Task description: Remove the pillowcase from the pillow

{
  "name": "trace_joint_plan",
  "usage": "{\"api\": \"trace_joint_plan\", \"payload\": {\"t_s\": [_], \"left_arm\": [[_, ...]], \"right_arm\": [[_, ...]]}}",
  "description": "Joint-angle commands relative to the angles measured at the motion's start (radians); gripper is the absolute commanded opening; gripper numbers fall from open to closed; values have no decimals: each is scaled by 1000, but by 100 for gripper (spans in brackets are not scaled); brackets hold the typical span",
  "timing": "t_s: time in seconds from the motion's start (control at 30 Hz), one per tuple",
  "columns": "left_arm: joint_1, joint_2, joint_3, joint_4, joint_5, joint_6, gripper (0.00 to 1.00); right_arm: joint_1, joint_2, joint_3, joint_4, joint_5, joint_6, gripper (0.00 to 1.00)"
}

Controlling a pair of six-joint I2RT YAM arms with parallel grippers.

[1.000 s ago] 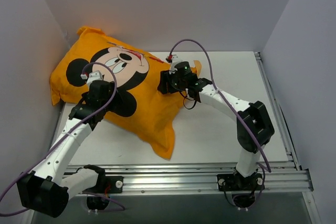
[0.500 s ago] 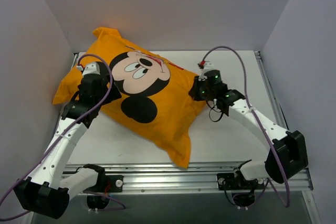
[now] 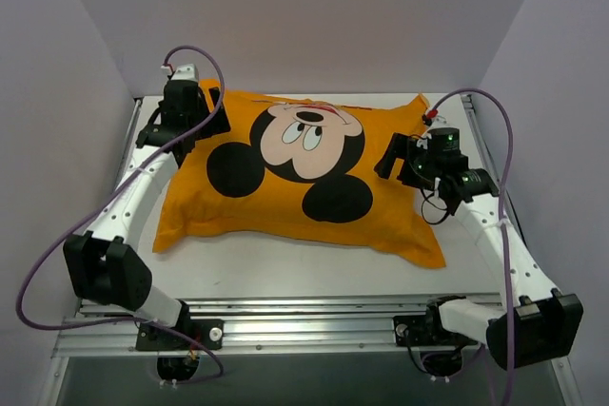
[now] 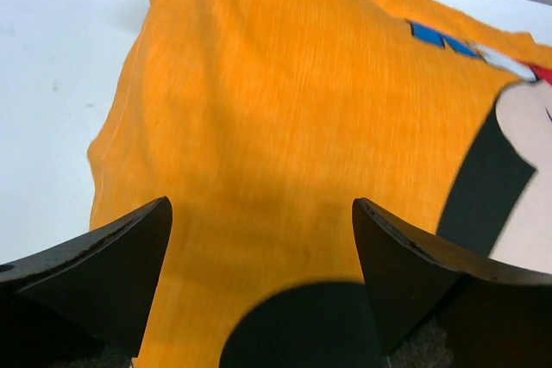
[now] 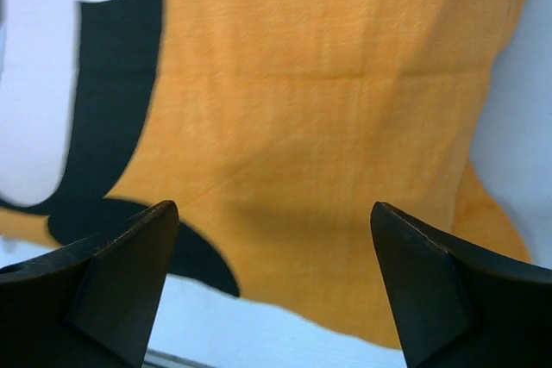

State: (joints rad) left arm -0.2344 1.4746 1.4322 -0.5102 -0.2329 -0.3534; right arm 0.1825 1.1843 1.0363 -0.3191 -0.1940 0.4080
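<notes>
1. Across the middle of the surface (image 3: pixel 314 271), the pillowcase (image 3: pixel 285 208) lies flat with the Mickey face up and its long side running left to right. It looks laid square so that each arm reaches one end.
2. Container check: the pillowcase is plump and evenly filled, so I judge the pillow is fully inside. No white stuffing shows in any view, and the removal is not yet begun.
3. Opening: I cannot tell for sure which end it is on. The right end has loose, flared corners and may be the mouth.
4. Left end effector (image 3: pixel 207 116): it is at the far-left corner of the pillowcase. The wrist view shows its fingers spread wide above orange cloth, with nothing between them. It is likely placed to pin or pinch that corner.
5. Right end effector (image 3: pixel 390 159): it is at the right end, pointing in at the fabric. Its fingers are likewise spread and gripping nothing, with orange cloth and a black ear patch below.
6. Risk, as I judge it: a pinch may catch the pillow along with the pillowcase.
</notes>
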Motion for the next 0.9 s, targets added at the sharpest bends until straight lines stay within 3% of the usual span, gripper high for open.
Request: {"api": "trace_joint_plan", "payload": {"t_s": [0.0, 0.23, 0.43, 0.57, 0.6, 0.73, 0.87], "left_arm": [[44, 119, 137, 87, 50, 42, 94], [101, 329, 275, 42, 145, -21, 94], [93, 323, 99, -76, 345, -128, 94], [37, 193, -143, -73, 504, -162, 94], [-20, 166, -180, -82, 526, -163, 94], [-201, -3, -343, -145, 529, -218, 94], [-335, -248, -389, -213, 433, -328, 94]], "right_arm": [[28, -103, -2, -76, -84, 61, 90], [144, -131, -97, -104, -50, 123, 93], [158, -2, -116, 20, -36, 138, 93], [124, 162, -27, 81, 34, 91, 92], [111, 196, 17, 112, 33, 88, 92], [60, 375, 144, 198, 21, 91, 91], [51, 472, 300, 206, -19, 81, 91]]}}
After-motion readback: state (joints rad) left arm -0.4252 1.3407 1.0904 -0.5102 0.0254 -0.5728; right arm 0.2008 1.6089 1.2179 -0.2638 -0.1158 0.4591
